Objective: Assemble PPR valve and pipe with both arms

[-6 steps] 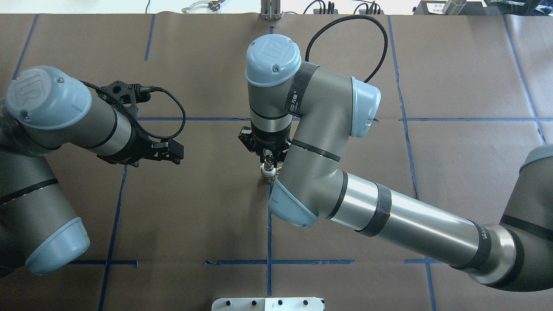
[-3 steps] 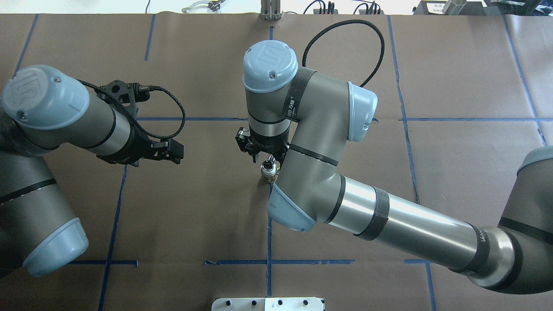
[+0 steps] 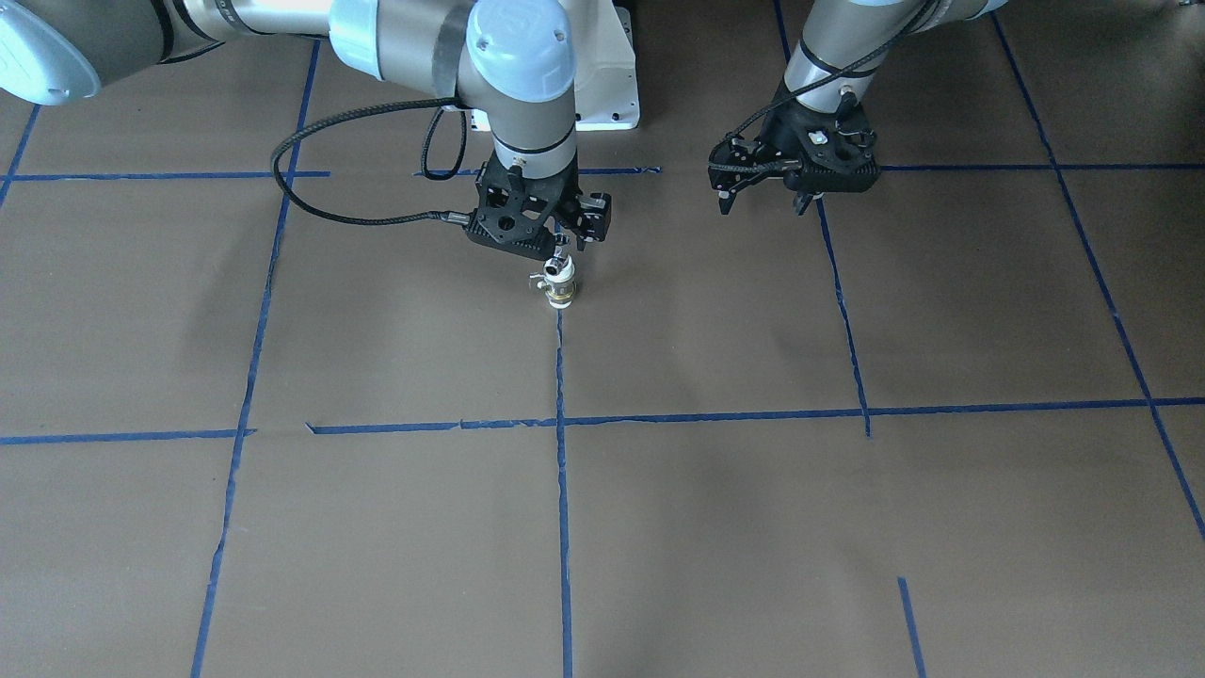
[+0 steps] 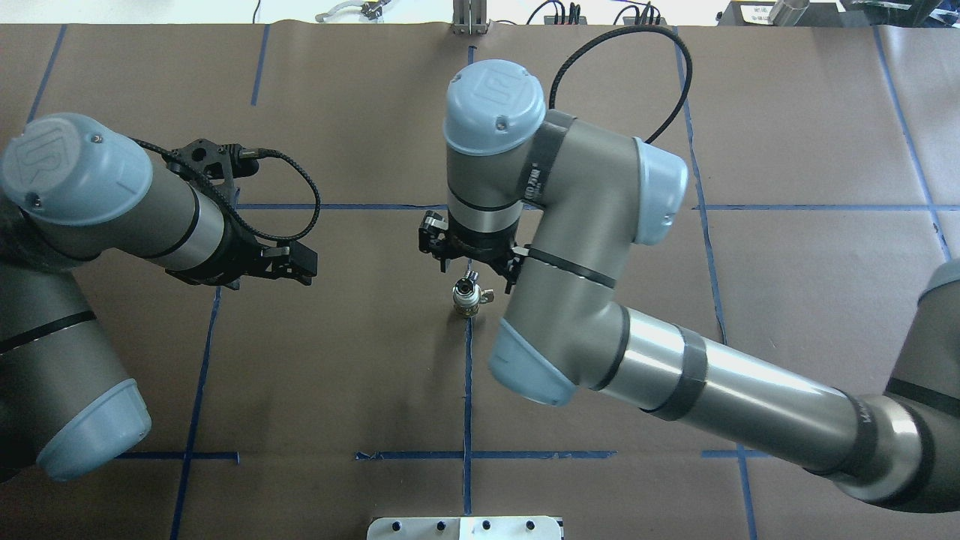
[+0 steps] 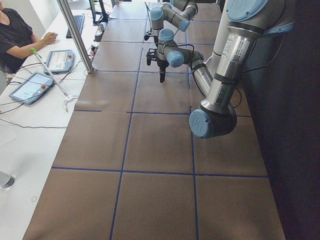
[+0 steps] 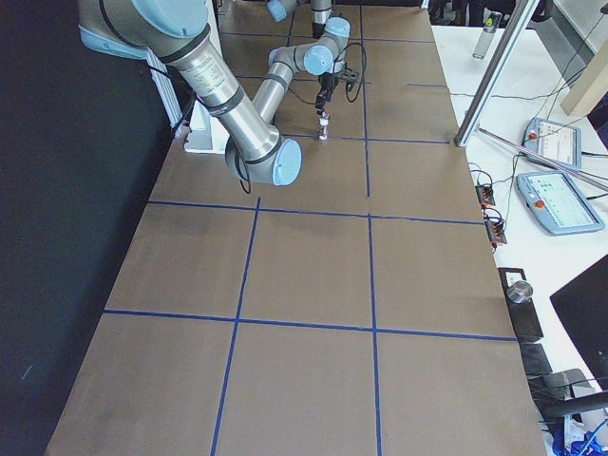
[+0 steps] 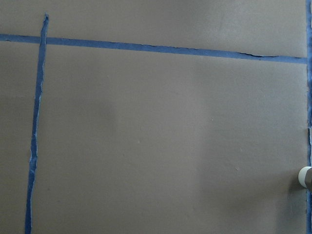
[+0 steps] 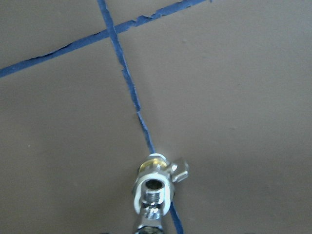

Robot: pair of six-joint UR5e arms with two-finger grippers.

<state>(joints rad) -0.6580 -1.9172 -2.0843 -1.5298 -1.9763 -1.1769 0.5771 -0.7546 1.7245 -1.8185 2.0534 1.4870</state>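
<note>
**Surface and room.** The table (image 3: pixel 377 527) is covered in brown paper and divided into a grid by blue tape lines (image 3: pixel 562 471). A white base plate (image 3: pixel 610 94) sits at the robot's edge. Along the far side runs a white bench where an operator (image 5: pixel 15 35) is seated, with a metal post (image 5: pixel 75 35) beside it.

**Count.**
- Two arms: the right arm (image 4: pixel 712 382) and the left arm (image 4: pixel 67 330).
- Two grippers.
- One PPR valve (image 3: pixel 562 298).
- One pipe (image 3: pixel 559 268).
- Two teach pendants (image 5: pixel 30 87).

**Task items.** The valve stands upright on a tape line near the table's middle. The silver pipe is seated on top of it — the two are touching, stacked end to end.

**Grippers.**
- The right gripper (image 3: pixel 561 243) points down just above the pipe. Its jaws appear spread and nothing is held.
- The left gripper (image 3: pixel 761 201) hangs well apart to the side, with jaws parted and empty.

**Differences between views.**
- The right wrist view looks down into the pipe's threaded open mouth and shows the side handle (image 8: pixel 179 170).
- The front and right wrist views show the brass band.
- The left wrist view shows bare paper and tape, plus a white sliver at its right border — too little to identify.
- Only the side and top views show the bench.
</note>
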